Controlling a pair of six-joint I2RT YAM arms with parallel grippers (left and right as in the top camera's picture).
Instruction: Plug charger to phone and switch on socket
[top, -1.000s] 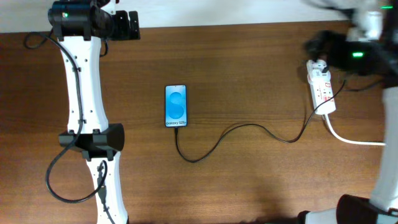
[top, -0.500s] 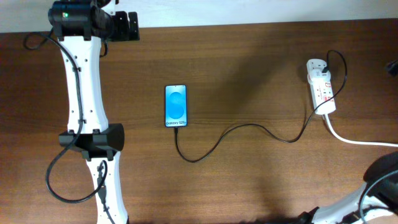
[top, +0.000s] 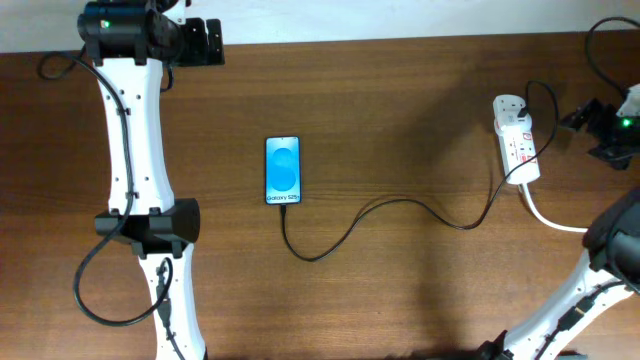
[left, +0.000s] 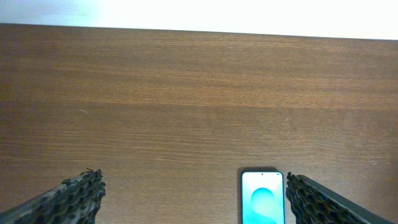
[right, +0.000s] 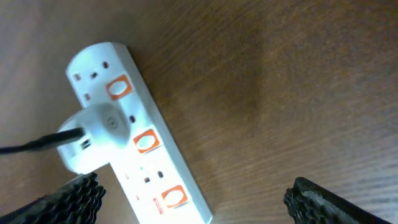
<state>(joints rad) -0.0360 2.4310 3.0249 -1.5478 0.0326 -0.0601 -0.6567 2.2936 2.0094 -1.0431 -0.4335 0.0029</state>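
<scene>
White socket (top: 517, 140): a second ago my right arm hung over its far end; now it lies uncovered, with the right gripper (top: 585, 122) off to its side and apart from it.
Right gripper: fingers (right: 68, 202) spread wide, holding and touching nothing.
Socket axis: in my right wrist view the socket (right: 158, 171) lies ahead, nearer the left-hand finger, and runs diagonally with its rounded end away.
Adapter (right: 93, 137): white, plugged in near that rounded end.
Charger (top: 405, 201): its black cable loops from the socket to the phone's near end.
Phone (left: 262, 198): unmoved, just inside the right-hand finger of my left gripper (left: 193, 205), long axis pointing ahead.
Left gripper: spread wide and empty.
</scene>
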